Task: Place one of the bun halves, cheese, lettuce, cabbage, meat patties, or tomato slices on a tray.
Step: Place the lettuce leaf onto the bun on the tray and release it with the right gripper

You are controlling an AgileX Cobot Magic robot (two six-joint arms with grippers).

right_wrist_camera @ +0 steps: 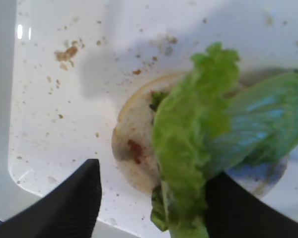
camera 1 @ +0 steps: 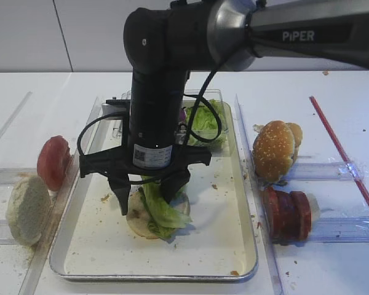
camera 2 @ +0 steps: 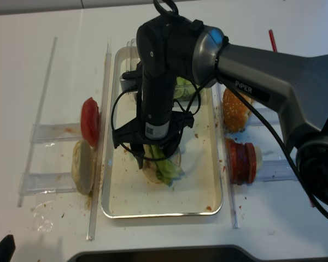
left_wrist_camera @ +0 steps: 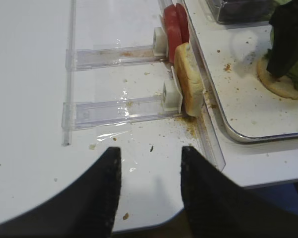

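My right gripper [camera 1: 149, 200] hangs point-down over the silver tray [camera 1: 98, 258], jaws wide open. A light green lettuce [camera 1: 163, 209] leaf lies between the fingers, leaning on the right one and draping onto a pale flat bun half [camera 1: 141, 222] on the tray floor. In the right wrist view the lettuce [right_wrist_camera: 188, 144] covers most of the bun half [right_wrist_camera: 134, 144], and nothing is pinched. My left gripper [left_wrist_camera: 150, 163] is open and empty above the table's front left edge, clear of the tray [left_wrist_camera: 248, 134].
Clear racks flank the tray: tomato slices [camera 1: 52, 161] and a pale bun half [camera 1: 27, 209] on the left, sesame buns [camera 1: 273, 149] and red-brown slices [camera 1: 287, 213] on the right. A clear box with more greens [camera 1: 206, 120] sits at the tray's back. A red stick [camera 1: 341, 147] lies far right.
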